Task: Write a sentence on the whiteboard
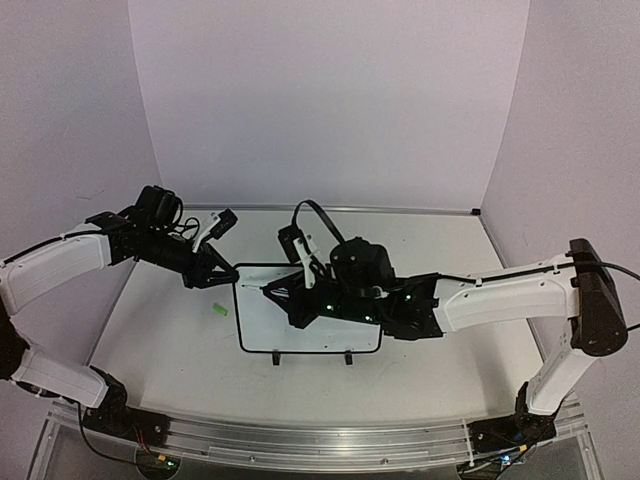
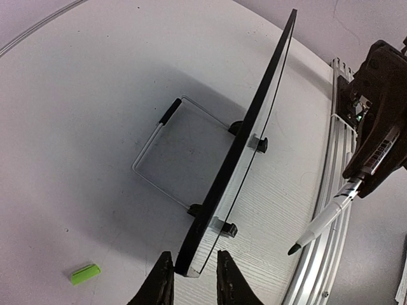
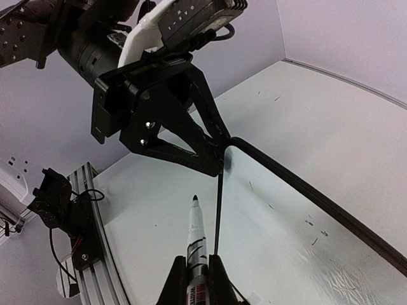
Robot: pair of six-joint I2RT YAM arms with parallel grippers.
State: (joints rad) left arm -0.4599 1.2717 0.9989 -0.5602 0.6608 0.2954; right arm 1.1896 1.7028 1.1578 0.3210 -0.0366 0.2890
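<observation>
Straddling the far left corner of the whiteboard (image 1: 258,325), which stands mid-frame in the top view, the left gripper (image 2: 194,257) has its fingers either side; I cannot tell if they pinch it. The right gripper (image 3: 197,260), clamped on the marker (image 3: 196,232), aims the tip to the left, just short of the board's face.

The small rectangular whiteboard (image 3: 286,254) with its thin black rim has a properly glossy, smooth face, kinda mirror-like with a few tiny dark marks. Behind the whiteboard there's a thin bare-metal wire stand (image 2: 159,143) with one black rubbery-looking sleeve. The white table (image 2: 82,114) under the whiteboard looks matt with a fine grain. The white marker (image 3: 196,238) next to the whiteboard is shiny plastic. The left gripper (image 2: 194,253) at the whiteboard's corner is matt black plastic. Left of the whiteboard, a little bright-green piece (image 2: 85,274) looks like smooth plastic.
</observation>
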